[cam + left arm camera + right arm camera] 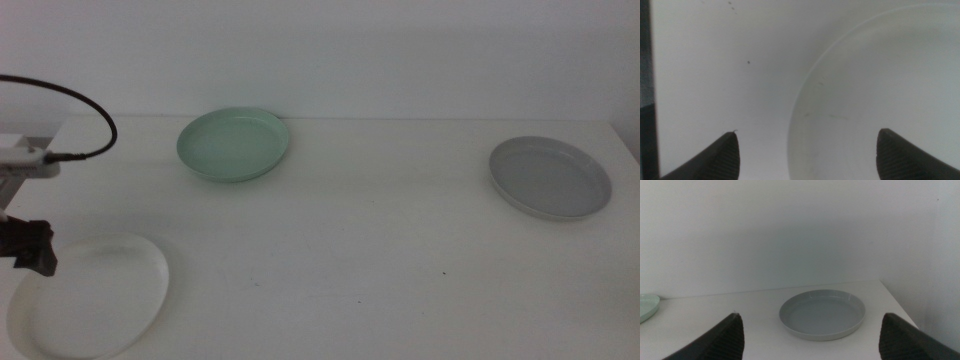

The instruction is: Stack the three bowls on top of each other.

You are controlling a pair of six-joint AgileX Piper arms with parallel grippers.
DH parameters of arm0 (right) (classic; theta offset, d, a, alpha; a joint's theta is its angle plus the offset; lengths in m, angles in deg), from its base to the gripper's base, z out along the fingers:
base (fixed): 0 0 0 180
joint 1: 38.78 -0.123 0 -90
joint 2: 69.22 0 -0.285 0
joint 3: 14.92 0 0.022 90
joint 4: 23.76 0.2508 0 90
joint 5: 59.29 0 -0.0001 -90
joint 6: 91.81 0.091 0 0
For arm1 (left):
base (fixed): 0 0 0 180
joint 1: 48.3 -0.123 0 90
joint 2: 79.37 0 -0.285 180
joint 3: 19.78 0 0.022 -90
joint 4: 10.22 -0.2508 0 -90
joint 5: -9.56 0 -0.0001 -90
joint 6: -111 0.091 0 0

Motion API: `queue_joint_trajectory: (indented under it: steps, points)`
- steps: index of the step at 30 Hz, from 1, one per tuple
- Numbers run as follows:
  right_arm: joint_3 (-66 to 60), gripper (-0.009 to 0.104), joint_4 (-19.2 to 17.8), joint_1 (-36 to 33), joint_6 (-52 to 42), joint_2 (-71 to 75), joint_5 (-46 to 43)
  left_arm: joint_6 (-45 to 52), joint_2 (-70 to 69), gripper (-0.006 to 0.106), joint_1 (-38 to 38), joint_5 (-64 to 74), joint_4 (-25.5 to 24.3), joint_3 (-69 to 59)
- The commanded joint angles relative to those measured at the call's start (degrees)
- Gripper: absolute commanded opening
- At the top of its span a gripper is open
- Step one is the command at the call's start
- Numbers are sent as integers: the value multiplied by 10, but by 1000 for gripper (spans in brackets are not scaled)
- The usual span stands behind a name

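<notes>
While the three bowls are lying well apart on the white table (400, 260), none of them stacked yet, the left gripper (805, 155) is hovering over the near left edge of the white bowl (90, 295), its jaws spread wide with one on either side of the rim and nothing between them. The mint green bowl (234, 144) is sitting toward the back of the table left of centre, and the light grey bowl (550, 177) is resting near the right edge. The right gripper (810, 335) is waiting out of the middle view, its jaws likewise parted and empty, looking toward the grey bowl. From here the likeliest trouble is a poor hold: the rim is low and thin, so jaws closing slightly off the edge may be pinching only air or tipping the bowl up. White on white is also making the rim hard to judge. A bowl held by one edge could be sagging and sliding out when lifted. No brand, label or writing is readable on anything.
</notes>
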Motion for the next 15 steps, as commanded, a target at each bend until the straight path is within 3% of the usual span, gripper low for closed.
queue_joint_trajectory:
  steps: [1,8,11,15]
  points:
    - [-2,93,-3,-1,-3,3,-3,3,20,94,-1,-21,9,3]
    - [-2,93,-3,-1,-3,3,-3,3,58,83,-1,-37,5,3]
    - [-2,93,-3,-1,-3,3,-3,3,68,73,-1,-39,5,3]
    - [-2,93,-3,-1,-3,3,-3,3,75,51,-1,-34,1,2]
